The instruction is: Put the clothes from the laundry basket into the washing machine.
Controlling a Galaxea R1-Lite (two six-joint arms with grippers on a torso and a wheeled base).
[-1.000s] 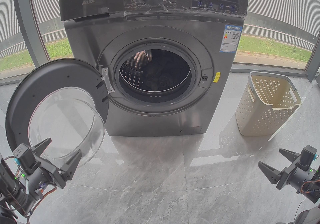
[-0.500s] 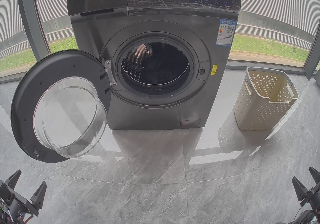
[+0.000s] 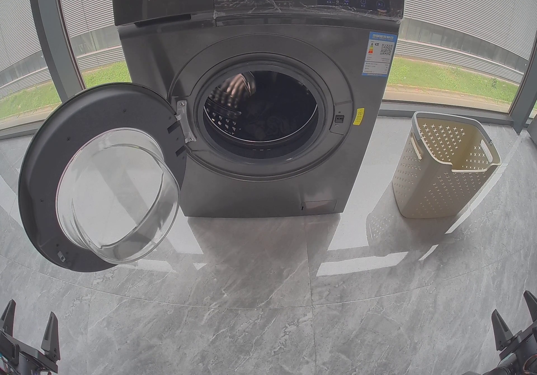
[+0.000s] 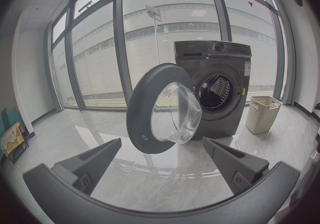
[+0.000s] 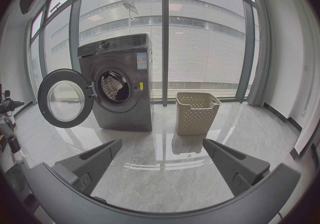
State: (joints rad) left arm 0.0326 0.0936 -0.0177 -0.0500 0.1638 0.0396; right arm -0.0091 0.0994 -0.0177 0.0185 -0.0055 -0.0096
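Note:
A grey washing machine [image 3: 257, 85] stands ahead with its round door [image 3: 100, 177] swung wide open to the left. Dark clothes [image 3: 268, 124] lie inside the drum. A cream laundry basket [image 3: 444, 166] sits on the floor to the machine's right, and no clothes show inside it. My left gripper [image 3: 28, 323] hangs open at the lower left corner of the head view, holding nothing. My right gripper [image 3: 517, 314] is open at the lower right corner, well short of the basket. The wrist views show the machine [image 4: 216, 81] [image 5: 116, 84], the basket [image 4: 263, 114] [image 5: 196, 112] and the open grippers [image 4: 161, 146] [image 5: 161, 146].
Glossy grey marble floor [image 3: 279, 292] spreads between me and the machine. Floor-to-ceiling windows with dark frames [image 3: 47, 29] stand behind it. The open door juts out over the floor on the left. A small stand with a patterned cloth [image 4: 13, 139] sits far off by the wall.
The head camera has pulled back a little from the machine. Both grippers drew back to the bottom corners of the head view, staying open.

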